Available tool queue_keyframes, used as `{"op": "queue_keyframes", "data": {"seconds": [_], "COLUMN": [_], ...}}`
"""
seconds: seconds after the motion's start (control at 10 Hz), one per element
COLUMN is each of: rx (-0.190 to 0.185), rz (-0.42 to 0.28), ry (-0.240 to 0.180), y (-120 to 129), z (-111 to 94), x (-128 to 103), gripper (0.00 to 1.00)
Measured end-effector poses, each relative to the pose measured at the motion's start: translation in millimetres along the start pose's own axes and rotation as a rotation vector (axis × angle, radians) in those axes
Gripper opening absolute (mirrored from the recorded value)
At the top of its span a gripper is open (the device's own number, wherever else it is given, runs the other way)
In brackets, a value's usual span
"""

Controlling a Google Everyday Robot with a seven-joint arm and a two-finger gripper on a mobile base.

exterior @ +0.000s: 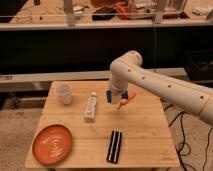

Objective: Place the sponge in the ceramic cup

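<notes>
Wooden table [150, 131] in front of a dark shelving unit. Gripper [116, 93] sits over the table's middle, toward the far edge, fingers clamped on the sponge [110, 96]; sponge is lifted well clear of the wood. Ceramic cup [63, 93] upright near far-left corner, well apart from the sponge. White tube [90, 107] lies between them. Small orange item [126, 101] just beside the gripper. Orange plate [52, 144] at near-left corner, striped bar [115, 146] by the near edge.

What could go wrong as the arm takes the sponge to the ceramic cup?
The white tube lies between the gripper, shut on the sponge, and the ceramic cup: a low path might knock it. The cup is small, so the sponge could catch its rim or tip it.
</notes>
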Motion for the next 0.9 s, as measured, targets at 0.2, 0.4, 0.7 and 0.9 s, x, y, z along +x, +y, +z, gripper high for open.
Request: {"op": "queue_keyframes", "data": {"seconds": [0.2, 0.4, 0.7, 0.9], "rx": [0.013, 0.022, 0.042, 0.049], "rz": [-0.011, -0.034, -0.066, -0.074], "ry": [0.025, 0.038, 0.053, 0.044], "y": [-19, -32, -47, -50], "z": [-11, -15, -18, -18], "x": [-14, -27, -44, -58], "gripper": [0.01, 0.01, 0.01, 0.01]}}
